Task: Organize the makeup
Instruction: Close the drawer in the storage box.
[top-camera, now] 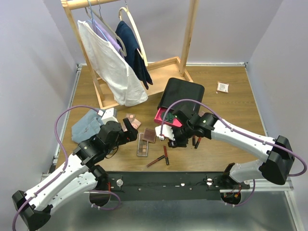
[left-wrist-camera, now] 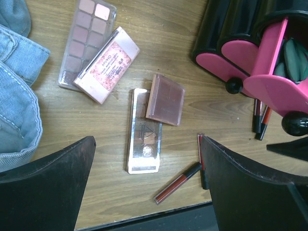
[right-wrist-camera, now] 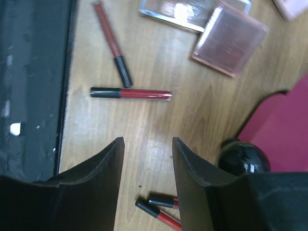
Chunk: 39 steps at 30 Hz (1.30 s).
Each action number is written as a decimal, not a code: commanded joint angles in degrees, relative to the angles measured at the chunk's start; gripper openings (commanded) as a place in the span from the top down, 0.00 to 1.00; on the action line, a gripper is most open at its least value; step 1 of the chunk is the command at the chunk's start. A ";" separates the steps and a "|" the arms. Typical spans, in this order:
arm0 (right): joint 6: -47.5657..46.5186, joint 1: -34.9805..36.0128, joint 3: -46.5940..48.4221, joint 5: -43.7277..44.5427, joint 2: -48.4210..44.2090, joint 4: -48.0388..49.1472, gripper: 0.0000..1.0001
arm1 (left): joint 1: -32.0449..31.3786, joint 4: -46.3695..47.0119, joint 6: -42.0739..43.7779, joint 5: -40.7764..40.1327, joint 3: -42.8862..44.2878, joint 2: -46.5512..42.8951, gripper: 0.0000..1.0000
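Dark green crumpled cloth shows inside the open pink drawer (left-wrist-camera: 276, 72) of the black box (top-camera: 183, 94); count of pieces can't be told. Two lip tubes (left-wrist-camera: 260, 120) lie w/ their tops hidden under that drawer, and the right wrist view cuts them off at the frame bottom. A small square case (top-camera: 222, 87) sits far right on the surface (top-camera: 240, 98), well apart from the rest and too small to read.

On the left gripper (left-wrist-camera: 147, 143) the jaws stand as wide as they go, nothing held or touched, hanging over the long clear palette (left-wrist-camera: 143, 154). A brown square case (left-wrist-camera: 165, 99) overlaps that palette's top right corner. On the right gripper (right-wrist-camera: 147, 144) the jaws are approx. half apart w/ bare wood and parts of two lip tubes showing btwn them, touching nothing, just beside the drawer's black knob (right-wrist-camera: 243, 159).

Two loose lip tubes (right-wrist-camera: 131, 93) lie near the surface's near edge by the black rail (right-wrist-camera: 33, 86), cap ends prob. touching. One is partly covered by one of the left gripper's fingers (left-wrist-camera: 245, 187). A big eyeshadow palette (left-wrist-camera: 84, 43) w/ a pink palette (left-wrist-camera: 107, 65) laid across it sits beside the blue cloth (left-wrist-camera: 17, 96). Bare wood lies open right of the box. A clothes rack (top-camera: 189, 33) stands at the far side.
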 commanded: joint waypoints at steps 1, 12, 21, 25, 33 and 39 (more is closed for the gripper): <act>9.00 0.28 -1.71 7.25 -1.25 8.23 0.49 | 0.42 1.07 0.29 0.02 -1.36 -0.96 0.01; 24.12 -9.37 3.11 19.75 3.93 19.40 0.33 | 0.60 2.04 0.29 0.72 -1.97 -1.40 0.01; 25.79 -10.79 8.74 8.51 4.20 15.02 0.33 | 0.68 4.15 1.52 2.21 -1.62 0.27 0.01; 25.62 -11.05 12.86 2.35 3.58 12.81 0.33 | 0.77 5.90 2.40 3.62 -1.18 2.11 0.01; 29.12 -13.95 17.18 -2.76 2.35 13.50 0.33 | 0.86 8.80 5.03 6.69 0.93 5.98 0.01; 39.12 -20.89 17.89 -2.85 0.95 18.77 0.33 | 0.86 12.49 6.27 10.47 2.42 9.06 0.01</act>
